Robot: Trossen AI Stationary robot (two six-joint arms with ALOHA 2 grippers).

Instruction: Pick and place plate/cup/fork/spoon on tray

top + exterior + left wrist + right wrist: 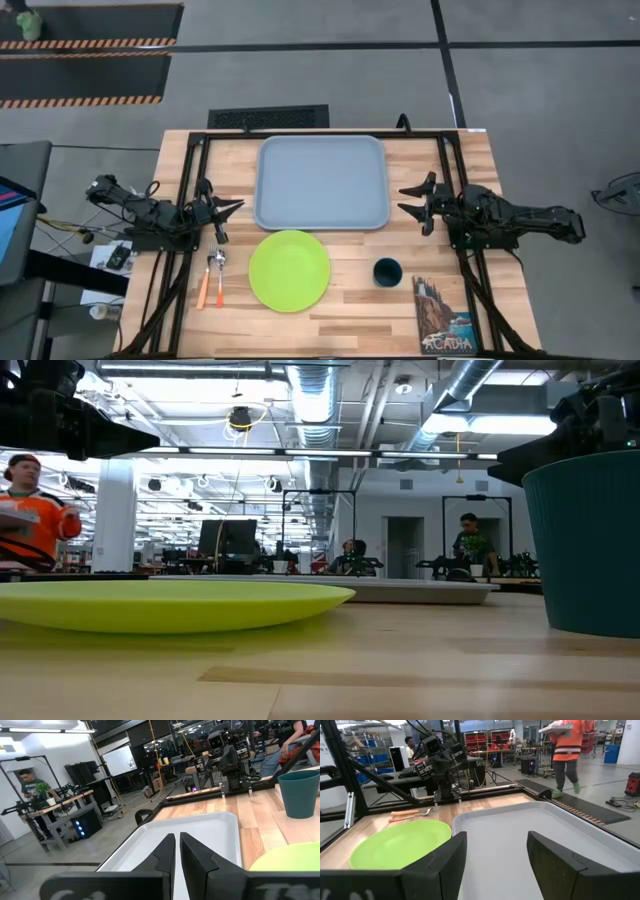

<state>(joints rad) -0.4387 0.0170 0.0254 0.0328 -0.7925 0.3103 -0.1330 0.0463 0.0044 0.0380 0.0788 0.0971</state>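
The wooden counter (pixel 340 300) carries the tray (pixel 321 183) at its far middle, bare, with the left gripper (pixel 228 209) just off its left edge and the right gripper (pixel 418 202) just off its right edge. The left fingers (pixel 167 852) sit nearly together with a narrow slit between them; the right fingers (pixel 550 855) stand wide apart. Neither touches anything. The plate (pixel 289 270) lies just in front of the tray, between the arms. A picture book (pixel 444 316) at the near right corner reads "ACADIA" along its bottom. The cup (pixel 388 271) stands right of the plate, apart from it. The fork (pixel 219 275) and spoon (pixel 207 277) lie side by side left of the plate, heads toward the left gripper; which is which is hard to make out.
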